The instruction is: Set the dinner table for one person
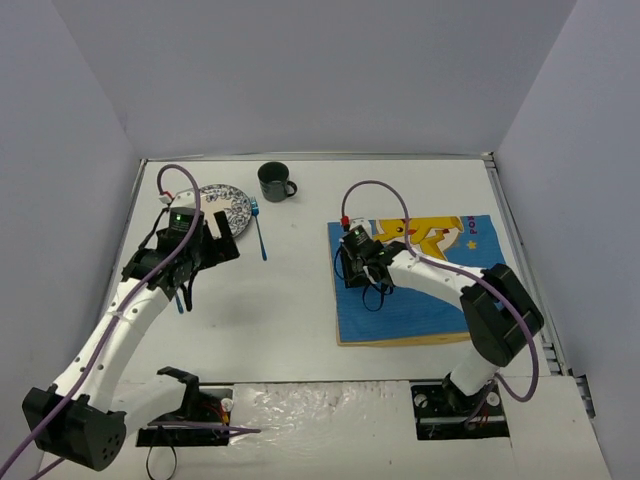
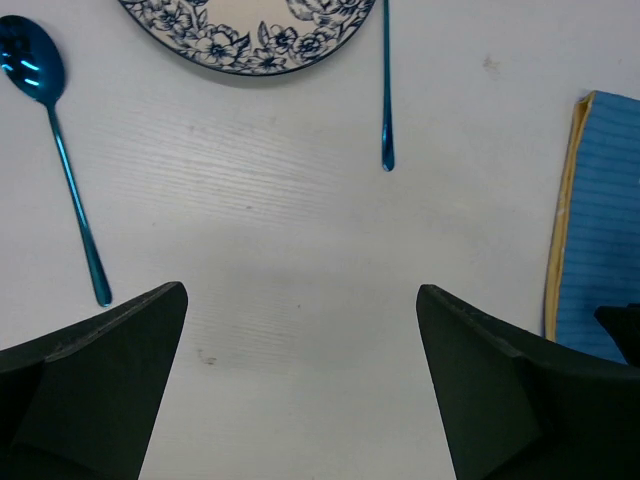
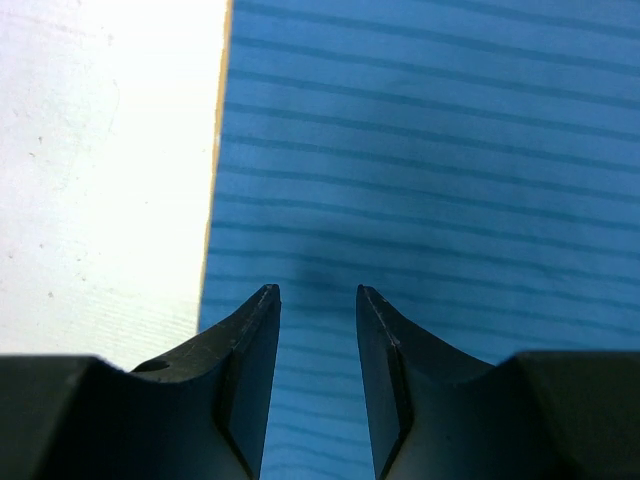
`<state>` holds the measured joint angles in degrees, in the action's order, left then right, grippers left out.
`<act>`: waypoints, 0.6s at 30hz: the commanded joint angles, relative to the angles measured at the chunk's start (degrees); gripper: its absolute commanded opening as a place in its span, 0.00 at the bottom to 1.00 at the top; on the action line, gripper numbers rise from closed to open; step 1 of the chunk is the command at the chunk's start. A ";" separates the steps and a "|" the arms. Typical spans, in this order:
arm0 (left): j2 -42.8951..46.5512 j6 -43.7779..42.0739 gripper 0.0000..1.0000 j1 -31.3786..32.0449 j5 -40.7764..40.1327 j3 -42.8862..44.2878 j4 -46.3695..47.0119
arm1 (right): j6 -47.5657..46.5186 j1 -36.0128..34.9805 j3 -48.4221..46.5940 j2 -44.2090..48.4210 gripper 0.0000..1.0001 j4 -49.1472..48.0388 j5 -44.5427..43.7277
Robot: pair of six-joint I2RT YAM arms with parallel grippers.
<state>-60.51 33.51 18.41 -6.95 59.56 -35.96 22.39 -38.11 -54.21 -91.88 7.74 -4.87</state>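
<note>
The left pincer [image 2: 302,292] is spread wide w/ nothing btwn its dark fingers [image 2: 100,385]. It hangs over a bare patch of the table [image 1: 300,310], tips pointing down.

Just ahead of it in the left wrist view is a plate [image 2: 250,40] w/ a blue floral rim; only the near edge is in shot. Left of the pincer lies a shiny blue spoon [image 2: 30,62]. Its bowl is beside the plate's left side and its handle runs back toward the left finger w/o touching it. Right of the plate lies the thin blue handle of another utensil [image 2: 386,90]; what kind can't be told. In the top view it sits just beside the plate's right rim. Farther back, nr the far edge, stands a dark mug [image 1: 273,181], upright, handle to the right.

The right pincer [image 3: 316,292] has its fingers a narrow gap apart, gripping nothing; striped blue cloth shows through the gap. It sits over the blue mat [image 3: 450,150], just inside the mat's left edge. Whether the tips touch the cloth can't be told.

The mat has a yellowish border and a yellow cartoon figure toward its far side. It lies flat on the right half of the table, w/ the right arm stretched across it.

The table is a big white top w/ thin metal edging at the far and right sides. It carries everything, w/ the plate, spoon, utensil and mug on its left and middle and the mat on its right. Grey walls [image 1: 300,70] stand round it.
</note>
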 commanded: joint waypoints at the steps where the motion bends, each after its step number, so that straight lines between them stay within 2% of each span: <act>1: 2.55 -5.87 0.97 -3.07 0.26 -0.98 -1.53 | 0.20 -2.01 -4.37 -3.88 0.33 -2.37 -4.13; 10: 3.38 -6.18 0.97 -7.93 2.54 -4.01 -0.08 | 1.24 -4.34 -6.96 -11.02 0.32 -3.60 -4.88; 18: 3.01 -5.89 0.97 -9.94 4.84 -4.54 0.38 | 2.09 -4.34 -6.95 -12.03 0.30 -3.87 -5.93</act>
<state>-58.04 28.51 9.51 -3.62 54.57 -37.85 23.37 -42.11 -59.51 -102.95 4.65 -8.23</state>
